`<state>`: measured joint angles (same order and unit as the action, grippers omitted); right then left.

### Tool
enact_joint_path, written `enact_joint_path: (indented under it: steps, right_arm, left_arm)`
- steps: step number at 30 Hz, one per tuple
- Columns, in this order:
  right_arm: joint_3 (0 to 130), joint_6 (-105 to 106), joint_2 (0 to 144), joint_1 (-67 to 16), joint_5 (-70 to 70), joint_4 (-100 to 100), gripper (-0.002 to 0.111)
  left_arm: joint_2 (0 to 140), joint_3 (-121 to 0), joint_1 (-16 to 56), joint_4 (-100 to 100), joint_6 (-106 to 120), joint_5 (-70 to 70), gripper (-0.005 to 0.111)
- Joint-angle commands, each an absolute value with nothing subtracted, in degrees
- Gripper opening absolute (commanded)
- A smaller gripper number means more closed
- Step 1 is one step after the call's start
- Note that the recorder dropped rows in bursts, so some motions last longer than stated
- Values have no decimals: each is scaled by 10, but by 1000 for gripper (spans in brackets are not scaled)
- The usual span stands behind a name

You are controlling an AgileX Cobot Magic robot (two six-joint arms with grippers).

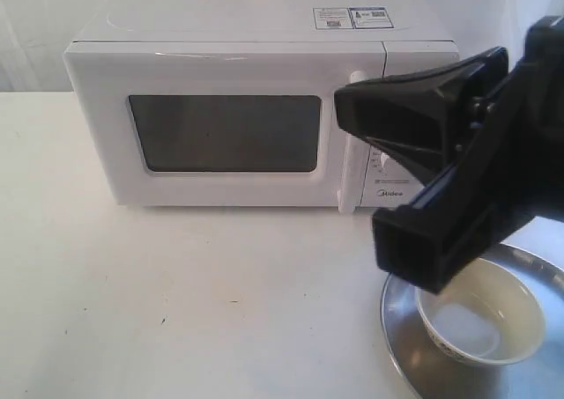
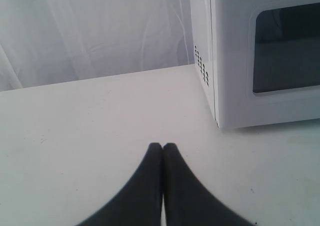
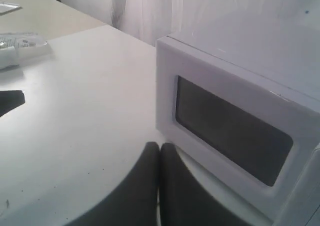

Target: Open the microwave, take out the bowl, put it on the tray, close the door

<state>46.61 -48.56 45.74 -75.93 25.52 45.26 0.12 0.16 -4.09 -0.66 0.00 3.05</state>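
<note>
The bowl (image 1: pixel 520 315) sits in the tray (image 1: pixel 401 333) on the desk (image 1: pixel 176 284). Above it the right arm (image 1: pixel 458 170) angles toward the microwave (image 1: pixel 229 29), its gripper (image 3: pixel 159 145) pressed closed and empty. The left gripper (image 2: pixel 162 145), likewise closed and empty, hovers beside the microwave, whose door (image 1: pixel 220 77) is closed.

Left hand (image 2: pixel 162 146): both dark fingers (image 2: pixel 145 191) pressed together along their length, tips level, empty, pointing forward well above the tabletop. Right hand (image 3: pixel 159 145): fingers closed flat against each other, tips meeting, gripping nothing. Right arm (image 1: pixel 493 161): bulky black section raised, slanting across the right side of the exterior view.
</note>
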Motion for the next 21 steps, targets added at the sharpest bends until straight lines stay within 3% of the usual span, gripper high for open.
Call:
enact_joint_path:
  steps: [1, 6, 16, 21]
  right_arm:
    - [458, -490, 440, -760, 259, 492, 0]
    - [373, -493, 388, -690, 205, 512, 0]
    - [114, -513, 128, -360, 33, 500, 0]
    - [40, -513, 58, -234, -31, 498, 0]
  left_arm:
    - [0, 0, -40, -4, 0, 30, 0]
    - [0, 0, -40, -4, 0, 30, 0]
    - [0, 0, -40, -4, 0, 30, 0]
    - [0, 0, -40, -4, 0, 30, 0]
